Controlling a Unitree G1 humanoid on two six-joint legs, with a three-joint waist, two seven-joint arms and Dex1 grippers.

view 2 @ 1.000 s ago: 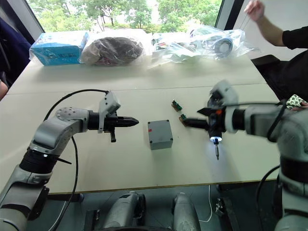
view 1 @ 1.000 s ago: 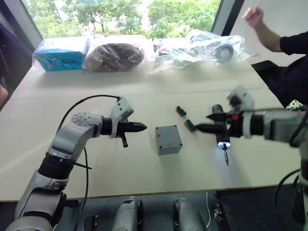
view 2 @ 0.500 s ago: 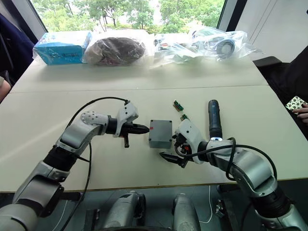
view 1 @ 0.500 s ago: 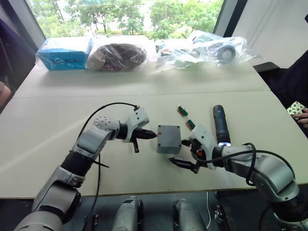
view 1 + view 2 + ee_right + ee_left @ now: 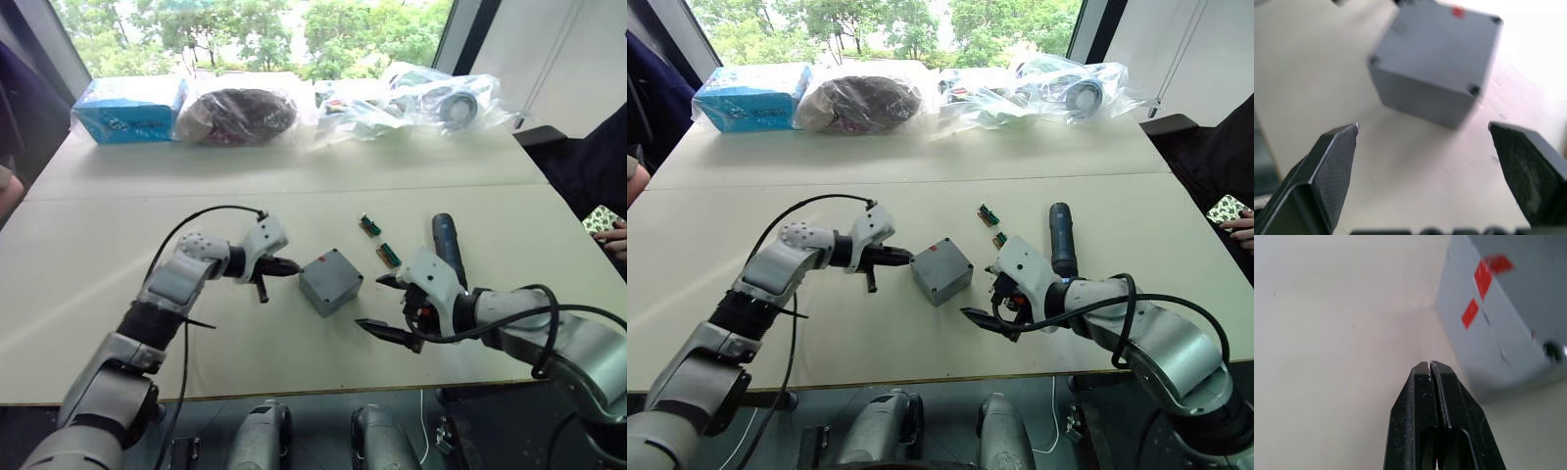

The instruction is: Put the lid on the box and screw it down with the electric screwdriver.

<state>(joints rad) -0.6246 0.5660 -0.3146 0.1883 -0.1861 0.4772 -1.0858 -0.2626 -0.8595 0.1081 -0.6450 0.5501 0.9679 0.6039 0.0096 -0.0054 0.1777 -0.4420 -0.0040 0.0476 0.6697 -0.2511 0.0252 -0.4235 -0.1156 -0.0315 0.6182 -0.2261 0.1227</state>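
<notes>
The box (image 5: 329, 280) sat skewed mid-table (image 5: 88, 274). My left claw (image 5: 290, 266), pressed together, touched its side; my right claw (image 5: 388, 307), spread wide, needed to straddle it squarely.

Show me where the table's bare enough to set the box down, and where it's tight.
Free: the wide strip between the box and the bags at the far edge, and the near-left table beside the left gripper. Tight: right of the box, where the green connectors, the screwdriver and the open right gripper sit together.
</notes>
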